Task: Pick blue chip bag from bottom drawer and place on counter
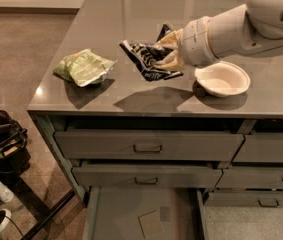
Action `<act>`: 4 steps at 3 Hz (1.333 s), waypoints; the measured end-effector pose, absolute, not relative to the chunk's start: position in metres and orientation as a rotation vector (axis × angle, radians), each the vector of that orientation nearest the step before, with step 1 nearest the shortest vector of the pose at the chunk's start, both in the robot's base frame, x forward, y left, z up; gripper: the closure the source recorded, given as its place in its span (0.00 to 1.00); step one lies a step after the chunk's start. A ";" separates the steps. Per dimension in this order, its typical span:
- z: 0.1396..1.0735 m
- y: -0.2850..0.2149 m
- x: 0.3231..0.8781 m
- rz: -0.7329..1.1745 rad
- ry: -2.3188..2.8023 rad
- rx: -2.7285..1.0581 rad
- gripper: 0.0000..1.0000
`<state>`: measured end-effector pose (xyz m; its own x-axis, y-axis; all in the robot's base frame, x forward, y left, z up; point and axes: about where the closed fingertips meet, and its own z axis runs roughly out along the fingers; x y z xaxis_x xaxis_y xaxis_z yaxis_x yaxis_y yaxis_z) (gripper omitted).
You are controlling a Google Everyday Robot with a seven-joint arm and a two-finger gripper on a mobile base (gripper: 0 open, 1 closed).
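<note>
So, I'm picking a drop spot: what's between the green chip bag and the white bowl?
The blue chip bag, gripped by the claw above the counter, as the camera view shows.

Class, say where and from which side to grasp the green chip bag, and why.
Probably from above, pinching the end facing the blue chip bag: the green chip bag lies flattish on the counter, that end seemingly raised over its shadow. The gripper holds the latter aloft.

Gripper (pixel 165 54) aloft, around blue chip bag (pixel 142 58)
</note>
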<state>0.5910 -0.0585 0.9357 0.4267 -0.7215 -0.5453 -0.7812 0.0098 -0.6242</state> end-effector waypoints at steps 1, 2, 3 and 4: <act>0.936 -0.058 0.591 0.078 1.311 -1.724 0.58; 0.936 -0.058 0.591 0.078 1.311 -1.724 0.36; 0.936 -0.058 0.591 0.078 1.311 -1.724 0.12; 0.936 -0.058 0.591 0.078 1.311 -1.724 0.00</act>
